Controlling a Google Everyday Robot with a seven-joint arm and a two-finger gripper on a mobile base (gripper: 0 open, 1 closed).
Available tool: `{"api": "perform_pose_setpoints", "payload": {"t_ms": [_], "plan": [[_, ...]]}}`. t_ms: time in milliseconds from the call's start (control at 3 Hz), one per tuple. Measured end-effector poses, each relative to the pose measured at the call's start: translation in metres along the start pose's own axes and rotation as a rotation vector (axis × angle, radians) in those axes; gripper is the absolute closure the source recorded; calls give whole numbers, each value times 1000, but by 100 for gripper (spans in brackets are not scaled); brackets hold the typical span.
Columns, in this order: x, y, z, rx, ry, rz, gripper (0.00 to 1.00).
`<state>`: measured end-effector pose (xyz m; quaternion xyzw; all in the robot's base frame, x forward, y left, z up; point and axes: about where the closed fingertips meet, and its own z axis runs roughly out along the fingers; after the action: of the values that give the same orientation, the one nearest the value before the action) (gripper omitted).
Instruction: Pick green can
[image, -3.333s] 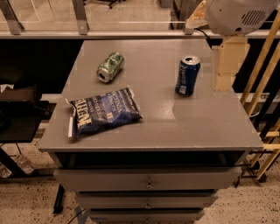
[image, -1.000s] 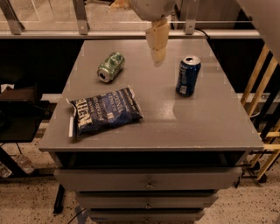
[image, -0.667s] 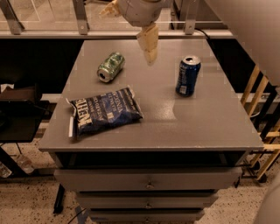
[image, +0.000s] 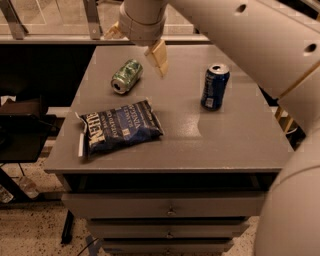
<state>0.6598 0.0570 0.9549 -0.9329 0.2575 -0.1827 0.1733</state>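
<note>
Step in hand: approach, no grasp yet. The gripper (image: 136, 50) hangs over the far part of the grey drawer table (image: 225, 145), a bit left of centre. It looks to be above and slightly right of the green can (image: 127, 76) and not touching it. Jaws look spread wide and hold nothing: one tan finger (image: 159, 58) points down toward the tabletop just right of the can, and the other tan finger (image: 113, 32) shows only partly at the left edge of the wrist. The green can lies on its side on the far-left part of the table, silver end facing near-left, and nothing crowds it. The blue can (image: 215, 86) stands upright on the right side, well apart from the green one. A dark blue chip bag (image: 120, 127) lies flat at near left, between the green can and the table's front edge, and is not touching the can. The big white arm crosses the top right of the view and hides the far-right corner. The next move likely calls for shifting a little left and lowering so the fingers straddle the can's round body across its width rather than along its length, then closing and lifting. Main risk, as I judge it: the lying can rolls if one finger touches it first, so the gripper should come down centred. The chip bag and the blue can look far enough off not to interfere.
</note>
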Motion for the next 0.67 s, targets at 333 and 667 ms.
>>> {"api": "perform_pose_setpoints", "payload": {"t_ms": [333, 667], "plan": [[2, -12, 29, -48, 34, -59, 0], [4, -25, 53, -83, 46, -101, 0]]}}
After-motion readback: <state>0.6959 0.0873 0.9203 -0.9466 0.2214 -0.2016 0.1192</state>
